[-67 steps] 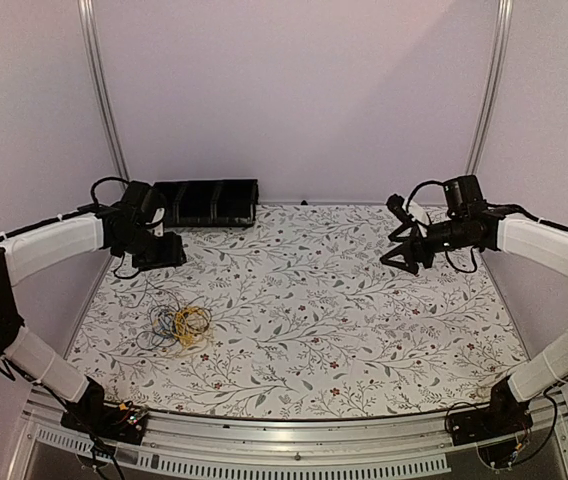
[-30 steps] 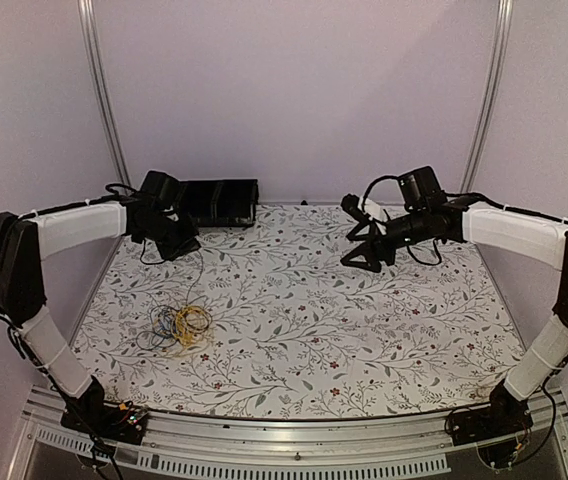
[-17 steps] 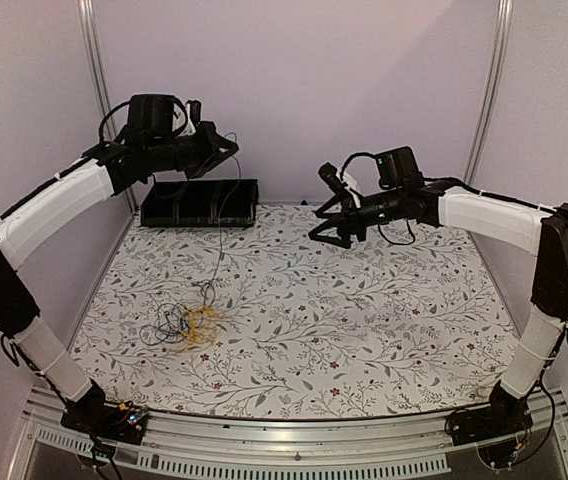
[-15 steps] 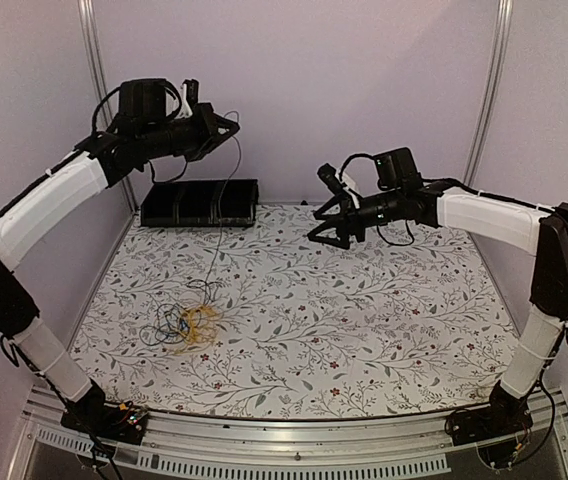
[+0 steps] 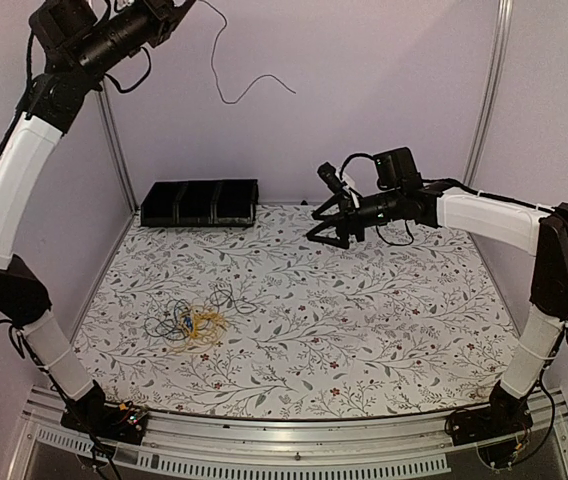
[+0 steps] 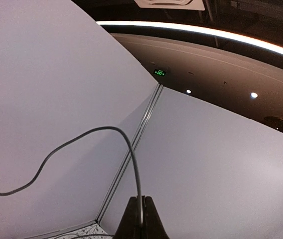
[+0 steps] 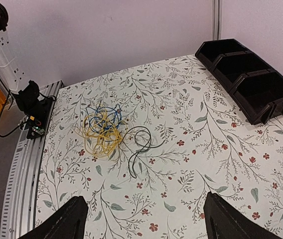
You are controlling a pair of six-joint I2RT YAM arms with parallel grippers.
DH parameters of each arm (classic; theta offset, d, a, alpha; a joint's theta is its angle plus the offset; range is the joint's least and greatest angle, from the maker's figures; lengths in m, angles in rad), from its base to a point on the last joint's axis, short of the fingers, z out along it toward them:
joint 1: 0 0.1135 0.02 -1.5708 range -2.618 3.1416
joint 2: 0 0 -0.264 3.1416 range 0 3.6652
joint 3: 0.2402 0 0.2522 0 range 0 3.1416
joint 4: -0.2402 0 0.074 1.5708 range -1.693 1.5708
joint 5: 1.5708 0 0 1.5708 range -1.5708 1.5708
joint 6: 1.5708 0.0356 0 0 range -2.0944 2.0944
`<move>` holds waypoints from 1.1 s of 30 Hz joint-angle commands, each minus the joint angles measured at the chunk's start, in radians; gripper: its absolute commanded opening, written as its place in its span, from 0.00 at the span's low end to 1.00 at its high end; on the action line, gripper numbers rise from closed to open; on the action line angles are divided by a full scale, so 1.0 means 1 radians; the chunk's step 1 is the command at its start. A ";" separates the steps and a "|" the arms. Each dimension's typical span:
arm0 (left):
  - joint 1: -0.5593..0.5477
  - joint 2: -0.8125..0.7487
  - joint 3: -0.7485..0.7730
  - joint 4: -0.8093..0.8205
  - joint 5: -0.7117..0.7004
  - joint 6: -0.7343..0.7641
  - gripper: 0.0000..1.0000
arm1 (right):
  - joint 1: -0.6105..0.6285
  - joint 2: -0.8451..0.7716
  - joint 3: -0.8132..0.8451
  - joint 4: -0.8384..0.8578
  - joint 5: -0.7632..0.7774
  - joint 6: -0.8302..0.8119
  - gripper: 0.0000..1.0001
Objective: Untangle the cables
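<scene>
The cables (image 5: 196, 322) lie as a small tangle of yellow, blue and black loops at the table's left. In the right wrist view the yellow and blue cables (image 7: 101, 127) overlap, and a black wire (image 7: 142, 142) curls beside them. My left gripper (image 5: 176, 8) is raised to the top of the top external view, shut on a thin grey wire (image 5: 226, 98) that swings free in the air. In the left wrist view the fingers (image 6: 151, 221) pinch this wire (image 6: 131, 154). My right gripper (image 5: 316, 208) hovers open and holding nothing over the table's far middle, well right of the tangle.
A row of black bins (image 5: 199, 202) stands against the back wall at the left, also seen as bins (image 7: 246, 79) in the right wrist view. The left arm's base (image 7: 29, 99) sits at the table's near rail.
My left arm swung high, pulling the thin wire out of the tangle; its loose end now hangs in the air. The tangle shifted slightly. The right arm moved inward and slightly up.
</scene>
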 commanded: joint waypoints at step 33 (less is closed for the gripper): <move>0.503 0.131 -0.426 -0.015 -0.277 0.098 0.00 | -0.010 -0.267 -0.143 -0.347 0.224 -0.265 0.87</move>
